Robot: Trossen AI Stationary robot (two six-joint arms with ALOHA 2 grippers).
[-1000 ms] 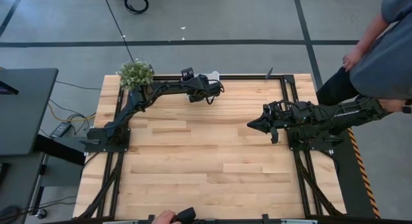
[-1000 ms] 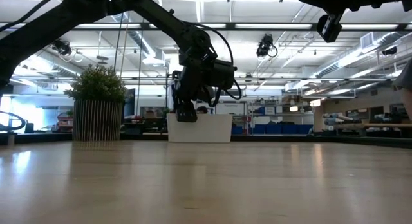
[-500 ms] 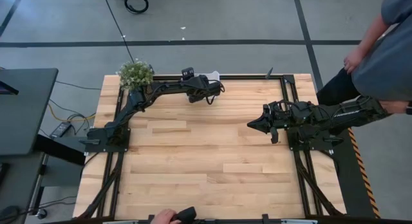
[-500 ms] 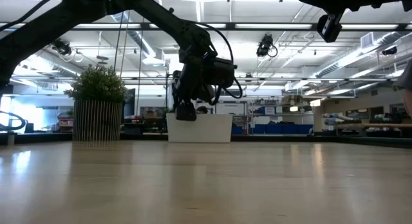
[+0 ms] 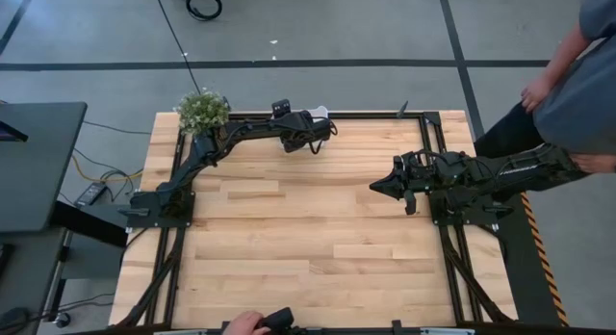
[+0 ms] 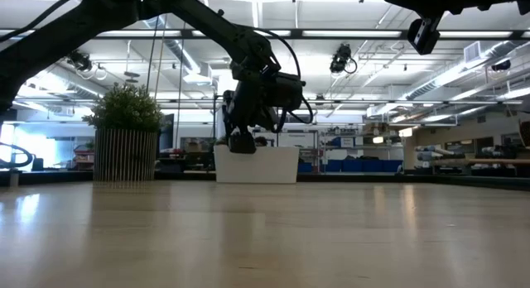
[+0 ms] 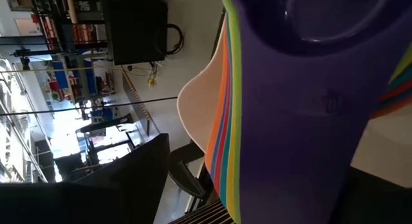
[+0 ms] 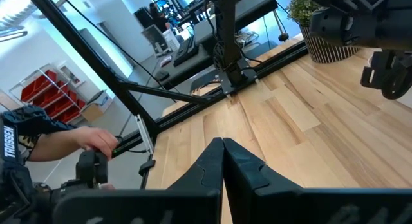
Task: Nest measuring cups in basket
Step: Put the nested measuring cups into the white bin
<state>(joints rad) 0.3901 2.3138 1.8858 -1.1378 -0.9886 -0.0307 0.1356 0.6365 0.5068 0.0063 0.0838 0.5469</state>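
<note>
At the far left corner of the wooden table stands a potted plant, and just to its right the left gripper hangs over the white basket at the far edge; its wrist camera sits so close over the measuring cups, nested with a purple one on top and coloured rims stacked beneath, that I cannot tell how wide its fingers stand or whether they touch the stack. Toward the right, the right gripper waits above the bare tabletop, fingers pressed together on nothing. A person stands off the table's far right corner.
</note>
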